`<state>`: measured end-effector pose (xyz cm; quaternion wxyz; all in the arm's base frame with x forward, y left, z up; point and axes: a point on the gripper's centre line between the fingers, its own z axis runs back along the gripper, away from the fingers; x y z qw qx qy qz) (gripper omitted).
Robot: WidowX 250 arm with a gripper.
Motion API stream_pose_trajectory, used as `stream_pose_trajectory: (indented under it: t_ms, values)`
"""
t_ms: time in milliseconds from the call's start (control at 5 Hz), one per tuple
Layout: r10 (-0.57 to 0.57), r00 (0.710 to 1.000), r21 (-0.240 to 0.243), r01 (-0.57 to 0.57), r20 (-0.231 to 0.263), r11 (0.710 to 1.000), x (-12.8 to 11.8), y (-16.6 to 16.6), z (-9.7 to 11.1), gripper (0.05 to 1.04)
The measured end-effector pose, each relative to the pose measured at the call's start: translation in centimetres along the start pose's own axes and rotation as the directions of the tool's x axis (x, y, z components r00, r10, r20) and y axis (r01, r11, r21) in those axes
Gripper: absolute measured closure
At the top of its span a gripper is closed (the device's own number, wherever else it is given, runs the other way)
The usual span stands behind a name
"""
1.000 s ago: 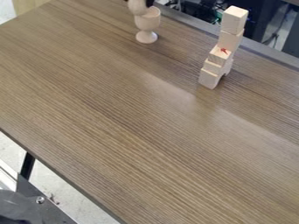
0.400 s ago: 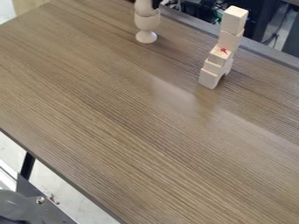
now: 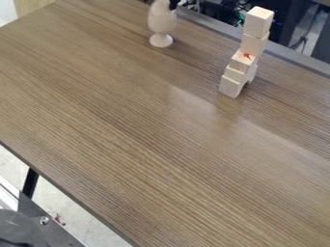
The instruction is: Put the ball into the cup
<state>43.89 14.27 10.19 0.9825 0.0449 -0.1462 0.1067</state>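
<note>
1. Setting: an indoor technical workspace, probably a robotics lab; a workshop cannot be ruled out.
2. Work surface: a wood-grain desk [image 3: 129, 120], extending below the hand [image 3: 172, 4] and toward the camera.
3. Equipment: dark hardware [image 3: 287, 17] and tangled cables [image 3: 222, 9], behind the desk, on the viewer's right of the hand.
4. Fittings: a metal plate [image 3: 51, 234] with a bolt [image 3: 44, 220], well apart from the hand, at the near side, close to a black leg [image 3: 30, 182].
5. Floor [image 3: 80, 229]: pale and hard-looking, seen past the desk edge farthest below the hand.
</note>
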Motion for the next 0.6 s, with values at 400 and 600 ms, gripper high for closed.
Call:
stream_pose_trajectory:
  t_ms: [400, 600]
  values:
    - [-0.013, 1.0, -0.006, 0.013, -0.015, 1.0, -1.1, -0.2, 1.2, 0.083]
    - [-0.044, 0.998, 0.031, 0.046, -0.033, 0.998, -1.2, -0.2, 5.1, 0.084]
